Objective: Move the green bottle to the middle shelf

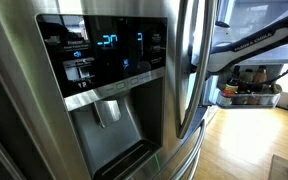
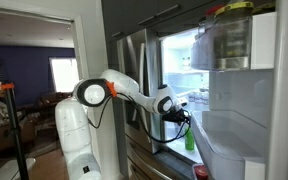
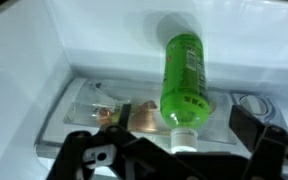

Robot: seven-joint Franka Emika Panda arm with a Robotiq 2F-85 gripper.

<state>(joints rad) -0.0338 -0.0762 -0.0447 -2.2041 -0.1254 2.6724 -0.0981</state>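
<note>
Green bottle point(image 3: 184, 75) stands upright low in the open fridge point(image 2: 179, 60), its cap toward your wrist camera. Your hand point(image 3: 179, 150) hangs just above it, fingers point(image 3: 94, 155) spread wide on either side of the cap and gripping nothing. An exterior view shows the hand over the bottle too.

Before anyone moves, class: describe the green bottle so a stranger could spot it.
Find the open steel fridge. In its white interior, just below the robot's gripper, is the green bottle. Its bright green body and white cap set it apart from the clear plastic beside it.
</note>
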